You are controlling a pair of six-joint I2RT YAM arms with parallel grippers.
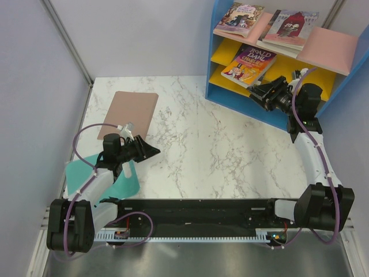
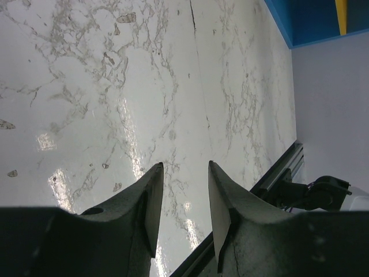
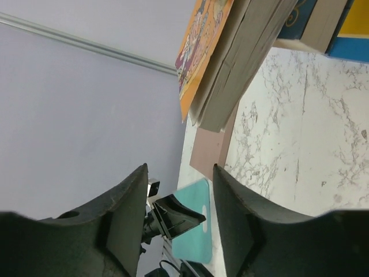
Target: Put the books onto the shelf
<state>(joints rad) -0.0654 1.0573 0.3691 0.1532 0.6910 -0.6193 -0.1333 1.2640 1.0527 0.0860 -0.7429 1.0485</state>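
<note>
I am holding my right jaws just in front of the yellow-and-purple Roald Dahl paperback (image 1: 249, 64), which is lying face-up on a slanted yellow board inside the large blue-framed shelf unit (image 1: 214, 57). These jaws are standing apart with nothing between them. I judge they are sitting this close because that book is the one in hand, perhaps wanting a nudge deeper. The slope, I think, is letting the cover lean back instead of sliding out onto the white marble tabletop (image 1: 219, 150).

Two more illustrated paperbacks, a mauve-toned one (image 1: 239, 17) and a pink-red one (image 1: 291, 27), are resting on the pink top board (image 1: 337, 49). My left jaws are hanging low over bare marble, well apart from the shelf, parted a little and gripping nothing. They are waiting near the plain brownish-pink flat board (image 1: 130, 112) and the plain teal sheet (image 1: 128, 186), neither of them a book.

My right wrist is showing what I take to be the same paperback (image 3: 202, 46) only as an orange cover edge over a thick block of pages, so I cannot tell whether one book or several are lying there. Nor can I tell which yellow board is carrying it. The overhead view is cutting off the shelf's right end, and my right arm is covering its lower front.
</note>
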